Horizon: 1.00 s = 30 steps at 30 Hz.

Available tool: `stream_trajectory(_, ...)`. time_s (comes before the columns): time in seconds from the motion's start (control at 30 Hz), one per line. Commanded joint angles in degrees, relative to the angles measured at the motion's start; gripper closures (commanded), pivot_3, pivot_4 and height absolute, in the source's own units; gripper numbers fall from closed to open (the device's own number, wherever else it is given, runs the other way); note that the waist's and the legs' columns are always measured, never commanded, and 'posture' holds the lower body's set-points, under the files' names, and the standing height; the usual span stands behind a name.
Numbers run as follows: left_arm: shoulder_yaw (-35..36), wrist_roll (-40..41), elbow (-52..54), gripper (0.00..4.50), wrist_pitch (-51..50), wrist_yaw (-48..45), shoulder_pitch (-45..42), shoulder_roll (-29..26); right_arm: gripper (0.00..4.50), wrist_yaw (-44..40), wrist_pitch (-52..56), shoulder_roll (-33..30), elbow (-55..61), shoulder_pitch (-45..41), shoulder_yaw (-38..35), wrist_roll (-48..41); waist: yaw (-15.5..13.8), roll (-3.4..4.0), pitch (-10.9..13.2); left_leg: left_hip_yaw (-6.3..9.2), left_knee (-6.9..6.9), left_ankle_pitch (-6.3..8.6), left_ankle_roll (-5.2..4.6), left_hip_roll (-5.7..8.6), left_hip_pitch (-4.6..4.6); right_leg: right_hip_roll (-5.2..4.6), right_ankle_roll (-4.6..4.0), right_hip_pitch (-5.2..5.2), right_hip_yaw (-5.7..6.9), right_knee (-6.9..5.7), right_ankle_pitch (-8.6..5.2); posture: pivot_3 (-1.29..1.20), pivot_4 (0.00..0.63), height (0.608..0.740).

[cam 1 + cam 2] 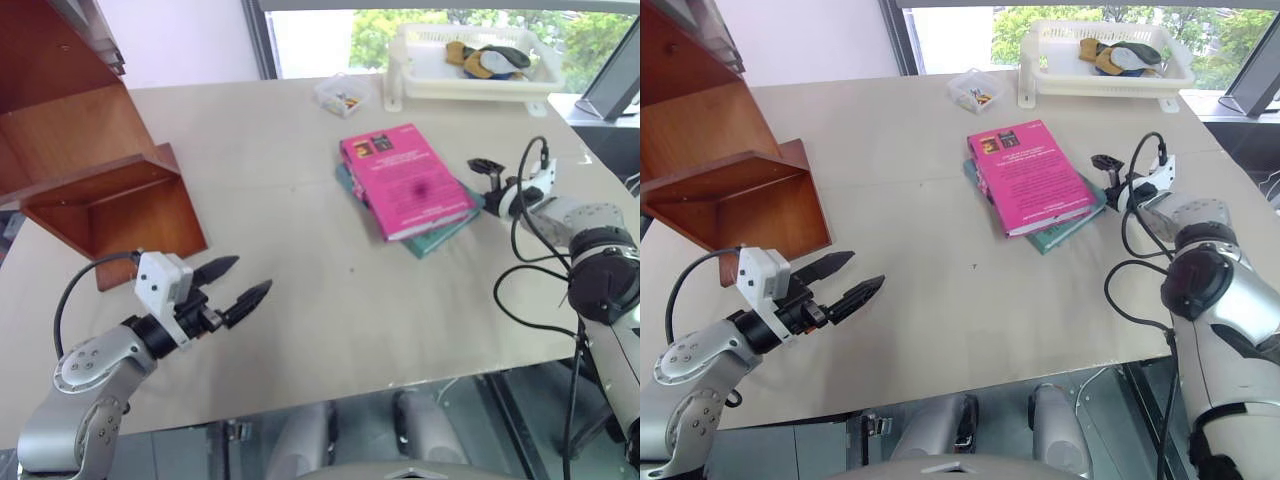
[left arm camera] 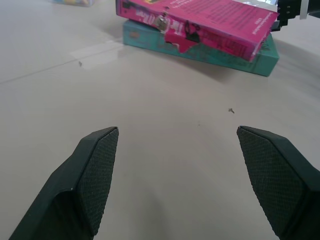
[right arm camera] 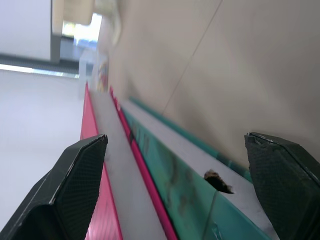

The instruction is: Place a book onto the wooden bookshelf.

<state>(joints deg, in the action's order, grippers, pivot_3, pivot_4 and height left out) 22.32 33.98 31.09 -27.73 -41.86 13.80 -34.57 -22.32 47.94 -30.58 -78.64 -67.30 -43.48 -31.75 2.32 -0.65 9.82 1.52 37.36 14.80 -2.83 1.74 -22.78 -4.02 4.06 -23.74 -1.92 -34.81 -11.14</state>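
Observation:
The book (image 1: 405,180), bright pink, lies flat on a teal-green book (image 1: 445,232) at the table's centre right. My right gripper (image 1: 484,185) is open just to the right of the stack, level with the table, fingers aimed at the books' edges. In the right wrist view the pink book (image 3: 95,150) and the teal book (image 3: 165,165) lie between its spread fingers, untouched. My left gripper (image 1: 252,274) hovers open and empty over the table's front left, pointing toward the book (image 2: 210,25). The wooden bookshelf (image 1: 90,170) stands at the far left.
A white basket (image 1: 470,90) holding gloves sits at the table's far right, with a small clear box (image 1: 342,96) of bits beside it. Black cables (image 1: 530,270) loop around my right arm near the table's right edge. Bare tabletop (image 1: 300,220) lies between the shelf and the books.

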Motion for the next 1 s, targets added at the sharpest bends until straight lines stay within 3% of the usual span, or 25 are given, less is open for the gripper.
stream_trajectory(0.03,0.9,0.7,2.6,0.46,1.1,0.3,0.5,-0.3,0.00,-4.9,7.0,-1.8,3.0,0.7,2.1,-0.2,0.0,0.00,0.0,0.00,0.00,0.00,0.00,0.00,0.00,0.00,0.00,0.00,0.01,0.00,0.00,0.00,0.150,0.740)
stream_trajectory(0.27,-0.1,0.7,0.8,0.46,1.1,-0.5,-1.4,-1.3,0.00,-8.5,16.5,-4.0,5.9,2.9,4.3,-1.1,-0.3,0.00,0.0,0.04,0.01,0.00,0.00,0.02,-0.01,0.02,0.00,0.01,0.08,0.00,0.00,0.00,0.150,0.740)
stream_trajectory(0.43,-0.5,0.4,0.0,0.46,1.1,-1.1,-2.1,-1.8,0.00,-8.9,16.5,-6.2,7.6,3.1,4.0,-1.5,-0.2,0.00,0.0,0.02,0.01,0.00,0.00,0.04,-0.01,0.05,0.01,0.01,0.07,0.00,0.00,0.00,0.150,0.740)
stream_trajectory(0.53,-0.7,0.2,-0.3,0.46,1.1,-1.5,-2.4,-2.0,0.00,-9.4,9.5,-6.4,9.8,3.2,7.3,1.8,-0.1,0.00,0.0,0.02,0.01,0.00,0.00,0.03,-0.01,0.09,0.01,0.01,0.07,0.00,0.00,0.00,0.150,0.740)
stream_trajectory(0.7,-0.9,0.3,-0.7,0.46,1.2,-1.8,-2.5,-1.8,0.00,-17.3,-1.5,-4.9,13.2,3.2,16.2,7.4,0.0,0.00,0.0,0.00,0.04,-0.01,0.00,0.02,0.01,0.15,0.03,0.01,0.07,-0.05,0.01,0.00,0.150,0.740)
stream_trajectory(0.83,-2.1,-0.1,-1.7,0.46,1.5,-2.3,-3.4,-1.9,0.00,-13.4,-10.2,-1.4,8.8,-0.2,14.1,6.5,0.2,0.01,0.0,-0.02,0.05,-0.03,0.03,-0.02,0.06,0.20,0.03,0.01,0.02,-0.09,0.01,0.00,0.150,0.740)
stream_trajectory(1.0,-2.6,-0.2,-2.8,0.46,1.8,-2.5,-4.9,-2.2,0.00,-9.8,-13.1,2.4,4.0,-3.0,8.7,2.4,-0.3,0.00,0.0,0.05,0.04,-0.09,0.14,-0.03,0.06,0.21,0.02,0.00,0.03,-0.11,0.01,0.00,0.150,0.740)
